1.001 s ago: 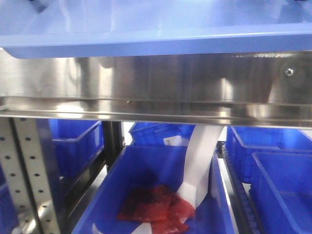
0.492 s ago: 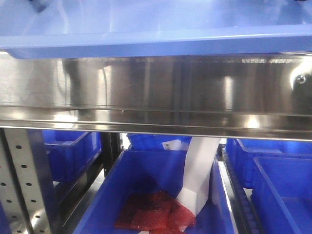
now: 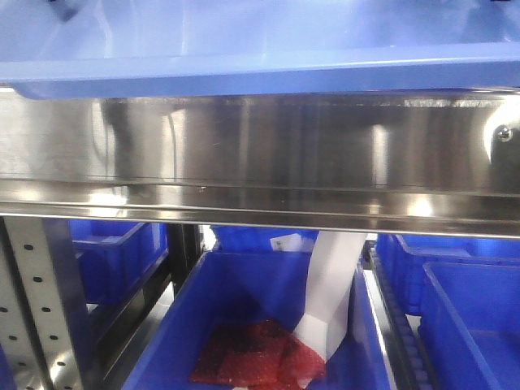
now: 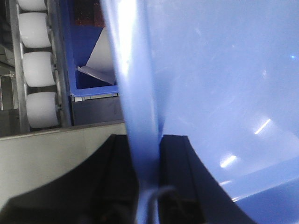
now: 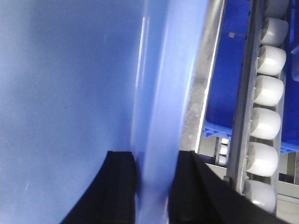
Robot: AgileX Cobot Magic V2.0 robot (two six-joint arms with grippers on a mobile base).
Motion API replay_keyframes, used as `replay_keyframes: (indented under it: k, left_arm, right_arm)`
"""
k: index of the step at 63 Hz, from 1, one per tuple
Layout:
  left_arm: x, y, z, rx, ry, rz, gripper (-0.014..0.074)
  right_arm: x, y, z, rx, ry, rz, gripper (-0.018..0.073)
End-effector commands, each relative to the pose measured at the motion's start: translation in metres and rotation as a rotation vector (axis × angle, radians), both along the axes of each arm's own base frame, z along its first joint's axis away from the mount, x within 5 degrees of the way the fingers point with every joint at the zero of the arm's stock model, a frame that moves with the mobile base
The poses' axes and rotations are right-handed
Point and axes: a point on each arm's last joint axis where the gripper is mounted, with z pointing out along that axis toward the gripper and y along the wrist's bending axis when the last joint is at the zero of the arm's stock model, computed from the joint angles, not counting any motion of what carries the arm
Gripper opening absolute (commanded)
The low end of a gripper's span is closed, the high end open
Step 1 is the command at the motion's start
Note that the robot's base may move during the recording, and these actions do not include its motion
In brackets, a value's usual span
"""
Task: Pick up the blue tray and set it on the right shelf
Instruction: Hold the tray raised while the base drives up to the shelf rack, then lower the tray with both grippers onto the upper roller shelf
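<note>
Left end effector: jaws nearly closed, one black finger on each side of the thin wall of the blue tray, pinching it at the rim. Right end effector: same grip on the opposite side wall, narrow gap filled by plastic. So I have both arms carrying the tray between them. From the front view its long side runs across the top of the frame, level, sitting just above the front edge of the right shelf. I can't tell whether it touches the steel or hangs clear. The screw marks the shelf's right end, and a perforated upright is below the left end. Under the shelf is a deep blue bin holding a red packet and a white strip. White rollers show beside the tray on the wrist views. Handling, my read: it looks empty, so it is likely light. The wall is thin, so I expect some flex and twist if one arm leads. The gloss likely makes it slippery under the pads. The flared rim on the two short sides looks like the right place to hold, since the lip should stop it sliding down. I'd put it about three quarters done, with setting down and release left.
</note>
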Motion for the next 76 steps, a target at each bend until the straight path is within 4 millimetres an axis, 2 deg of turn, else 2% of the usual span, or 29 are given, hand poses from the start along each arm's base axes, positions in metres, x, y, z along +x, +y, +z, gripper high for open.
replay_keyframes:
  k: [1,36,45,52,60,68,76]
  left_arm:
    - [-0.01,-0.005,0.021,-0.087,-0.07,-0.052,-0.0048]
    - [-0.007,-0.006,0.023,-0.107,-0.1,-0.043,-0.0048]
    - [-0.001,-0.002,0.034,-0.099,-0.178,-0.075,-0.0048]
    - [0.016,0.009,0.052,-0.119,-0.241,-0.013,-0.0048]
    - [0.046,0.018,0.066,-0.128,-0.294,0.049,-0.0048]
    - [0.077,0.016,0.063,-0.107,-0.31,0.052,-0.0048]
    - [0.108,0.012,0.045,-0.088,-0.282,0.062,-0.0048]
  right_arm:
    - [-0.003,0.002,0.02,0.048,-0.123,0.045,0.0056]
    - [-0.003,0.002,0.02,0.051,-0.113,0.047,0.0056]
    - [-0.003,0.006,0.025,0.101,-0.127,0.054,0.0056]
    - [0.005,0.01,0.04,0.127,-0.179,0.057,0.0056]
    - [0.022,0.019,0.055,0.146,-0.215,0.057,0.0056]
    - [0.045,0.03,0.054,0.14,-0.204,0.055,0.0056]
    - [0.071,0.042,0.039,0.122,-0.165,0.052,0.0056]
